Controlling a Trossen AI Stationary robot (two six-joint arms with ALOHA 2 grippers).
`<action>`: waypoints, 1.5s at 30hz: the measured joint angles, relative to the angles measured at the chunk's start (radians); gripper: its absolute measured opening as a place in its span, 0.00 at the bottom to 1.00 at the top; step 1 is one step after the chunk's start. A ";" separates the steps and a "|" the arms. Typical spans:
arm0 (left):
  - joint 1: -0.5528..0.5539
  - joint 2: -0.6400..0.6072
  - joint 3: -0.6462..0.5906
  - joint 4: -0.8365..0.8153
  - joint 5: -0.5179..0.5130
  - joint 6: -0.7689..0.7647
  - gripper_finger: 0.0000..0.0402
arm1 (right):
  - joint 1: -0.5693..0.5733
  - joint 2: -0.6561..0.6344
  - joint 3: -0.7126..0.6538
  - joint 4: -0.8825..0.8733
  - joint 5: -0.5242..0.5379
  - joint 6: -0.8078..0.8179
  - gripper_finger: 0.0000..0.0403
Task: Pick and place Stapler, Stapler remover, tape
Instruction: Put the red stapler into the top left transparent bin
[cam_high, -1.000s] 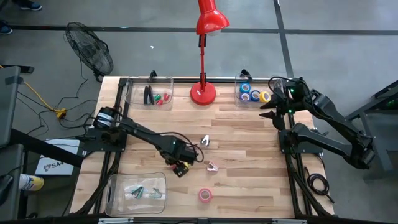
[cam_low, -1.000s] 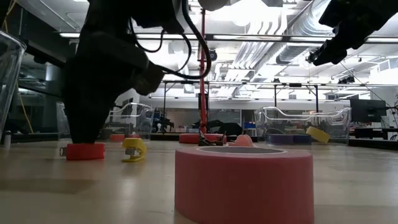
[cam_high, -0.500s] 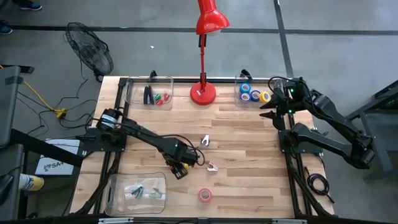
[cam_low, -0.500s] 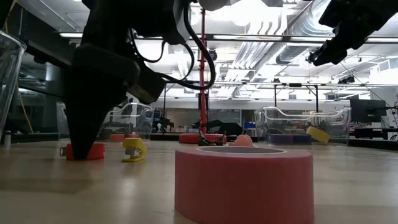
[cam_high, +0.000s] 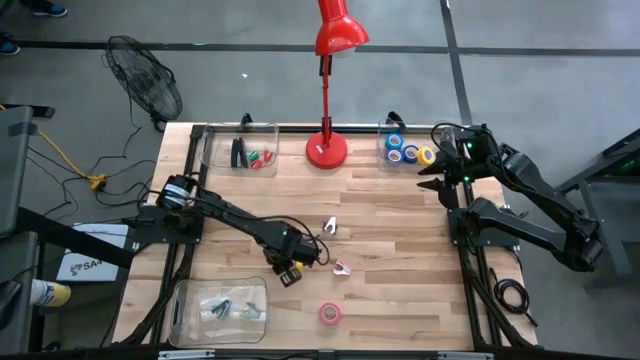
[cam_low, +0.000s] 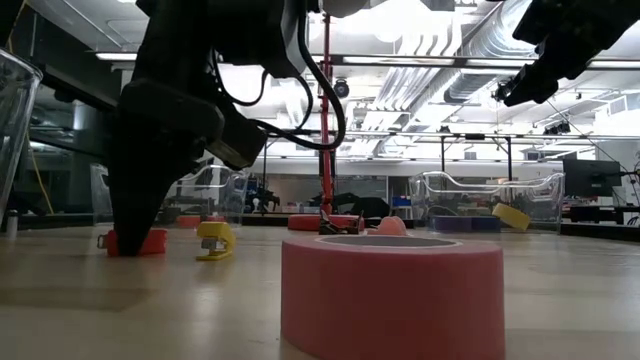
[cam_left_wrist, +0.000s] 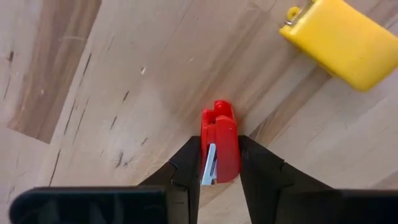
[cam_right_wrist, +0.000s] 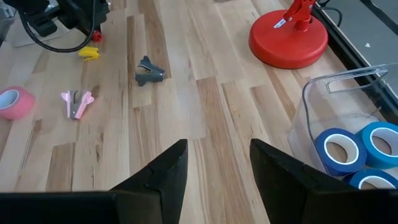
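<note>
A: Two arms, which one's working?

B: My left. My left tool (cam_left_wrist: 219, 163) is down on the worktop (cam_high: 400, 240) near the middle, fingers pressed in on both sides of a small red piece (cam_left_wrist: 221, 127). I read that as pinching it. It sits flat on the wood, not lifted.

A: Step?

B: Grasp, I'd say. The next move calls for a straight lift, without nudging the yellow piece (cam_left_wrist: 339, 40) just beside it, then a carry to a bin. Probably the far-left clear bin (cam_high: 212, 140), where the black stapler (cam_high: 238, 152) lies with small red and green bits. That's my guess.

A: Right side?

B: My right tool (cam_right_wrist: 217, 165) waits with fingers spread, raised beside the far-right bin (cam_right_wrist: 336, 87) holding the tape rolls (cam_right_wrist: 341, 152).

A: What's left out?

B: The pink tape (cam_high: 330, 313) near the front edge, the grey remover (cam_high: 329, 227) and the pink remover (cam_high: 342, 268) are all loose on the wood.

A: Hard to read?

B: From above, my arm covers the red piece. The low view shows only its edge behind my finger. I can't tell if it's a mini stapler or a remover. The contents of the near-left bin (cam_high: 185, 300) are too small to name.
</note>
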 joint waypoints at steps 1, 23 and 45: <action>0.005 0.000 0.006 -0.003 -0.001 0.000 0.20 | 0.000 0.000 0.000 0.000 0.000 0.001 0.41; 0.329 -0.349 0.016 -0.254 -0.222 -0.043 0.20 | 0.000 0.000 0.000 0.000 0.026 0.060 0.41; 0.890 -0.403 0.017 -0.091 -0.260 0.107 0.20 | 0.000 0.000 0.000 0.004 0.125 0.094 0.41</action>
